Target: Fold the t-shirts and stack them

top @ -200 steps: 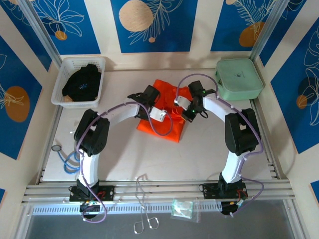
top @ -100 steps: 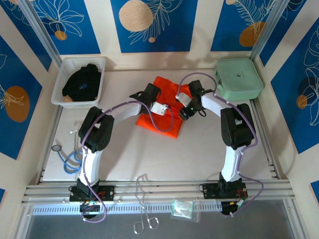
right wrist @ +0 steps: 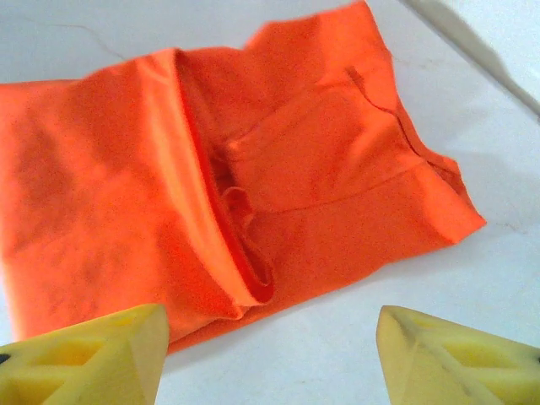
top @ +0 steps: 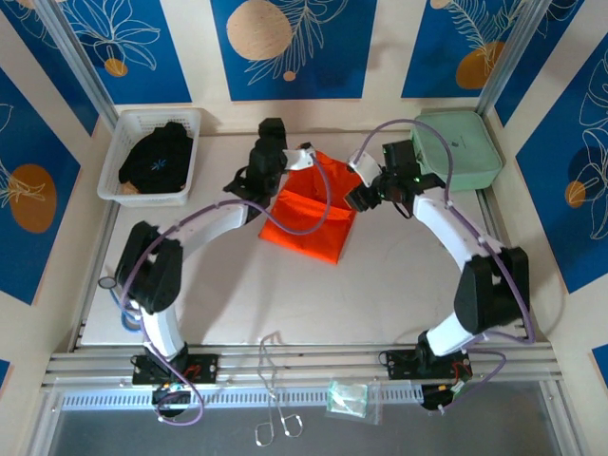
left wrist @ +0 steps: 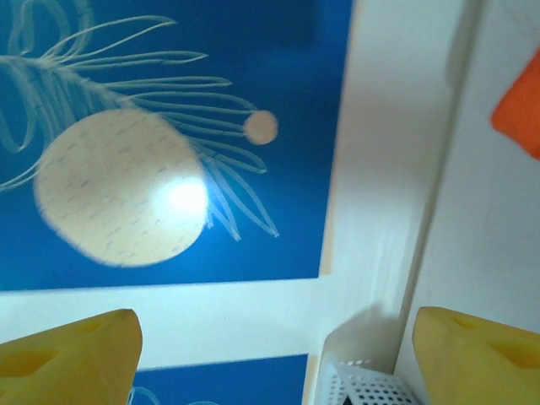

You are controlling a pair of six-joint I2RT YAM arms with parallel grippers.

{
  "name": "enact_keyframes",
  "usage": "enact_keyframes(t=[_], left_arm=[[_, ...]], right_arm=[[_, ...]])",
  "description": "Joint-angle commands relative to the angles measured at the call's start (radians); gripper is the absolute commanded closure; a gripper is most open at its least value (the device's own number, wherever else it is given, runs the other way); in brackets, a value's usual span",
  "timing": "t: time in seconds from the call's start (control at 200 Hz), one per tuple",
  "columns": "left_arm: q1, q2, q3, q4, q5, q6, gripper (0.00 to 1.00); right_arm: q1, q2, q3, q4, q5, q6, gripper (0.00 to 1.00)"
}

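The orange t-shirt (top: 313,214) lies folded in a rough rectangle at mid-table, and its layered folds show in the right wrist view (right wrist: 211,186). My right gripper (top: 359,195) hovers at the shirt's right edge, open (right wrist: 270,350), with bare table between its yellow fingers (right wrist: 84,350). My left gripper (top: 272,133) is raised behind the shirt's back-left corner and points at the back wall. It is open and empty (left wrist: 274,354); a corner of the shirt (left wrist: 519,105) shows at the right. The black garment (top: 157,157) with its pale-blue mark sits in the white basket (top: 152,116).
A mint-green hard case (top: 456,147) stands at the back right, close to my right arm. A blue stethoscope lies at the table's left edge. The basket's corner (left wrist: 363,384) shows low in the left wrist view. A plastic bag (top: 347,399) lies in front of the bases.
Both grippers have come off the orange shirt. The left one rose and swung toward the back wall; the right one drew back to the shirt's right side.
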Motion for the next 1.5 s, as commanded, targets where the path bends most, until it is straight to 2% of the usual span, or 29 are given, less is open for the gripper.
enact_keyframes(t=[0.0, 0.145, 0.325, 0.48, 0.58, 0.695, 0.876, 1.171, 1.391, 1.496], left_arm=[[0.015, -0.112, -0.099, -0.017, 0.012, -0.204, 0.13], [0.024, -0.265, -0.219, -0.156, 0.118, -0.483, 0.11], [0.022, -0.430, -0.304, -0.268, 0.163, -0.760, 0.12], [0.022, -0.574, -0.376, -0.321, 0.162, -0.869, 0.12], [0.022, -0.633, -0.394, -0.390, 0.156, -0.865, 0.12], [0.022, -0.694, -0.441, -0.395, 0.150, -0.843, 0.12], [0.023, -0.732, -0.476, -0.402, 0.177, -0.812, 0.12], [0.022, -0.739, -0.476, -0.432, 0.363, -0.661, 0.11], [0.022, -0.734, -0.354, -0.653, 0.473, -0.534, 0.10], [0.021, -0.746, -0.331, -0.701, 0.470, -0.503, 0.10]], right_arm=[[0.047, -0.053, -0.074, -0.126, -0.108, -0.188, 0.32], [0.136, -0.054, -0.115, -0.260, -0.110, -0.271, 0.32], [0.243, 0.043, -0.120, -0.275, -0.094, -0.241, 0.32], [0.285, 0.175, -0.061, -0.265, -0.069, -0.170, 0.32], [0.300, 0.263, -0.009, -0.269, -0.026, -0.134, 0.33], [0.303, 0.344, 0.048, -0.279, 0.033, -0.096, 0.33], [0.315, 0.401, 0.090, -0.326, 0.107, -0.081, 0.33], [0.314, 0.432, 0.091, -0.365, 0.158, -0.092, 0.35], [0.311, 0.418, 0.074, -0.382, 0.184, -0.115, 0.36], [0.309, 0.367, 0.061, -0.381, 0.176, -0.130, 0.36]])
